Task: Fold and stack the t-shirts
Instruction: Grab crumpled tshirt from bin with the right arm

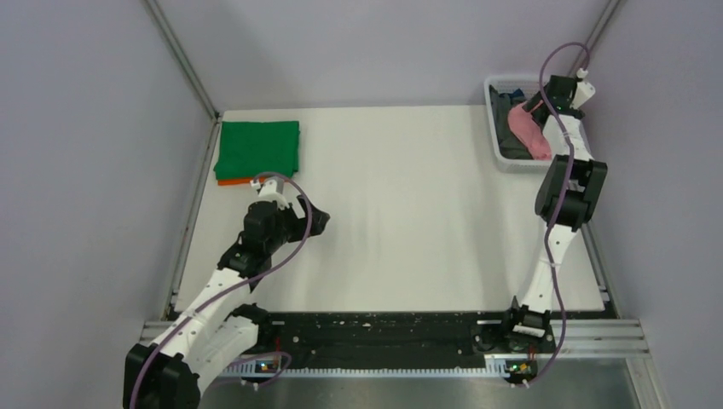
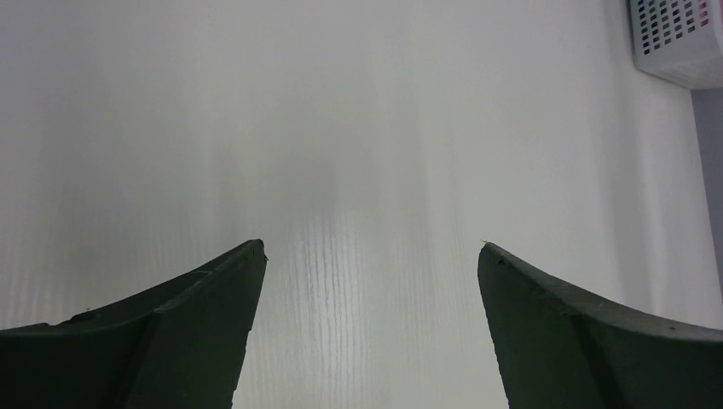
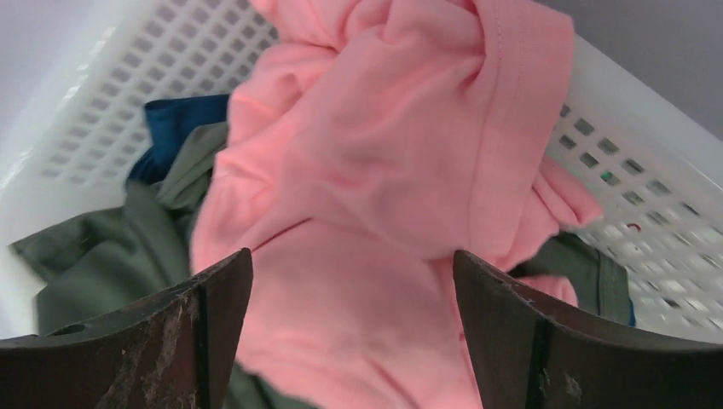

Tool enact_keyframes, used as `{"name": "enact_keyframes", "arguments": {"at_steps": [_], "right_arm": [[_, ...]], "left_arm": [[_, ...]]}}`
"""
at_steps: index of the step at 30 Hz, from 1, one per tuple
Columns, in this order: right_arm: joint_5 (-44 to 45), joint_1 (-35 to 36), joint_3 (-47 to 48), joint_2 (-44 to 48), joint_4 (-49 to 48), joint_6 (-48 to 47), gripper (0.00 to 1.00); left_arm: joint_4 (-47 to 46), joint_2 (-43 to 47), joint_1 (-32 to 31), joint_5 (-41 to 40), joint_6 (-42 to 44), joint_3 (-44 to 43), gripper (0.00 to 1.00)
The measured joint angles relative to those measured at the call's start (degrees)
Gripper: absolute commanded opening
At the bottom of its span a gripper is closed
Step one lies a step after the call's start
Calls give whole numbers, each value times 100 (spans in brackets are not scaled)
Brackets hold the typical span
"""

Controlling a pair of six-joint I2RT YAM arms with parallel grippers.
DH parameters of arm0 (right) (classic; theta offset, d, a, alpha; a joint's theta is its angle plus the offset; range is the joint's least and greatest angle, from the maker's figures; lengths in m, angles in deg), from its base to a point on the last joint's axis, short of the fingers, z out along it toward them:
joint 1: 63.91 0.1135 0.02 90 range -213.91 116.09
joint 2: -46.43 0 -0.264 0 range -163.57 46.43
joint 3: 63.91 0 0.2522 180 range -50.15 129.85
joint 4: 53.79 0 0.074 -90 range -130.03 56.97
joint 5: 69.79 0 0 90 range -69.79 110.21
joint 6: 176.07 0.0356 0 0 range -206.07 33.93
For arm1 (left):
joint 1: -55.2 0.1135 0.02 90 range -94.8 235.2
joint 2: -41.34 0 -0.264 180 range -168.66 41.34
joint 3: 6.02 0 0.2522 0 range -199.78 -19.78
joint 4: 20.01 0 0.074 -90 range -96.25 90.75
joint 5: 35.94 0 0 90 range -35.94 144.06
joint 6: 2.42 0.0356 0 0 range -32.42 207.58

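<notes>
We are looking down past the left gripper (image 2: 371, 247), whose two dark fingers (image 2: 196, 315) are standing wide apart with nothing between them, and the white table (image 2: 341, 128) is showing its faint grain in the gap and stretching away ahead of the tips. Far ahead and off to the right of the tool, a corner of a white lattice basket (image 2: 678, 43) is peeking in, with dark and reddish patches showing through its holes, too small for us to identify.
</notes>
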Motion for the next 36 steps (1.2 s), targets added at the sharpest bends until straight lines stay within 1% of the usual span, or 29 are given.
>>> {"name": "enact_keyframes", "arguments": {"at_steps": [1, 3, 4, 7, 10, 12, 16, 19, 22, 26, 31, 34, 36], "right_arm": [[-17, -33, 168, -205, 4, 7, 81], [-35, -74, 420, -555, 42, 22, 71], [-68, -85, 520, -708, 59, 22, 62], [-232, -101, 857, -1091, 127, -26, 27], [-356, -116, 1156, -1204, 216, -74, 8], [-369, -122, 1261, -1202, 260, -87, 4], [-352, -125, 1300, -1141, 361, -216, 3], [-315, -125, 1300, -925, 498, -404, 0], [-310, -125, 1300, -485, 597, -586, 0], [-431, -125, 1298, 345, 597, -710, 0], [-1185, -85, 1241, 1460, 444, -726, 0], [-2044, 114, 1145, 2044, 332, -861, 0], [-2771, 402, 1062, 2330, 299, -984, 0]], "left_arm": [[4, -7, 0, -17, 0, -11, 99], [2, -22, 0, -59, 2, -33, 99], [0, -37, 0, -85, 0, -39, 99], [2, -83, 0, -105, 2, -44, 99], [15, -114, 0, -103, 2, -52, 99], [28, -111, 0, -103, 2, -70, 99], [35, -109, 0, -103, 2, -96, 99], [35, -109, 0, -98, 2, -96, 99], [35, -109, 0, -70, 2, -96, 99], [37, -109, 0, -33, 2, -98, 99], [85, -109, 0, 44, 2, -140, 99], [184, -83, 0, 118, 2, -203, 99], [286, -28, 0, 179, 2, -267, 99]]}}
